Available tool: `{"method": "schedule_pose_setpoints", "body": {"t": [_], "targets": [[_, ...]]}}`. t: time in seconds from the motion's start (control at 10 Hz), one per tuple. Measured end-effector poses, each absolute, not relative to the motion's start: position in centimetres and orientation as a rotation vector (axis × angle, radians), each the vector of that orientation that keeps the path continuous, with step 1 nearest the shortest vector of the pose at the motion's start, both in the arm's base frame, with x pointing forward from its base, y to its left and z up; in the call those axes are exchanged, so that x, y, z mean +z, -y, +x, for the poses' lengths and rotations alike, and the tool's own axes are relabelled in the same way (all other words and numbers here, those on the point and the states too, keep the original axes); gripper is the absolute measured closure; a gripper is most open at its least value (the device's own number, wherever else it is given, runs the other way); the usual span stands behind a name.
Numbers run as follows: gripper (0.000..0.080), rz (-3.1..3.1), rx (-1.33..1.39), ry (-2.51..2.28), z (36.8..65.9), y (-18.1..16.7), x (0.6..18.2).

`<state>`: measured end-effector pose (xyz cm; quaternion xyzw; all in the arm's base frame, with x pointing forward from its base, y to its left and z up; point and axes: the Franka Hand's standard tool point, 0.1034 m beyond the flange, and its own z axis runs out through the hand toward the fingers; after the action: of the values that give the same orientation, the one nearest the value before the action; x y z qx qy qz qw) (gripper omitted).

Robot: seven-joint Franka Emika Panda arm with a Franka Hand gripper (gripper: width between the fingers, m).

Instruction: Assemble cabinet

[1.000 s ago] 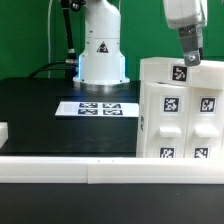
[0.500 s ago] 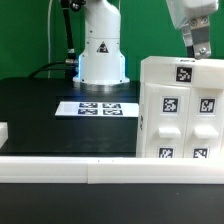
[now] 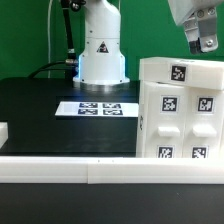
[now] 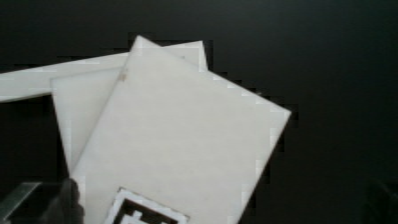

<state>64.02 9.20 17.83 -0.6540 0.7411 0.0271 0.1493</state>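
Observation:
The cabinet (image 3: 180, 115) is a large white box with several black-and-white tags. It stands on the black table at the exterior view's right. My gripper (image 3: 201, 41) hangs just above its top far corner, clear of it, with the jaws apart and nothing between them. In the wrist view the cabinet (image 4: 178, 130) fills the middle as tilted white panels with one tag at the edge. One dark fingertip (image 4: 25, 205) shows beside it; the other shows faintly at the lower right edge.
The marker board (image 3: 98, 108) lies flat on the table in front of the white robot base (image 3: 102, 50). A white rail (image 3: 90, 170) runs along the front edge. A small white block (image 3: 3, 132) sits at the exterior view's left edge.
My gripper has risen from the tag on the cabinet's top and shifted slightly to the exterior view's right. The cabinet has shifted slightly.

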Motion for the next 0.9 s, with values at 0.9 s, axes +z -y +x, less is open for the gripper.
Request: {"method": "schedule_pose_setpoints", "body": {"t": [0.9], "targets": [[0.0002, -2.705, -0.054, -1.020, 64.17, -8.90, 17.63]]}}
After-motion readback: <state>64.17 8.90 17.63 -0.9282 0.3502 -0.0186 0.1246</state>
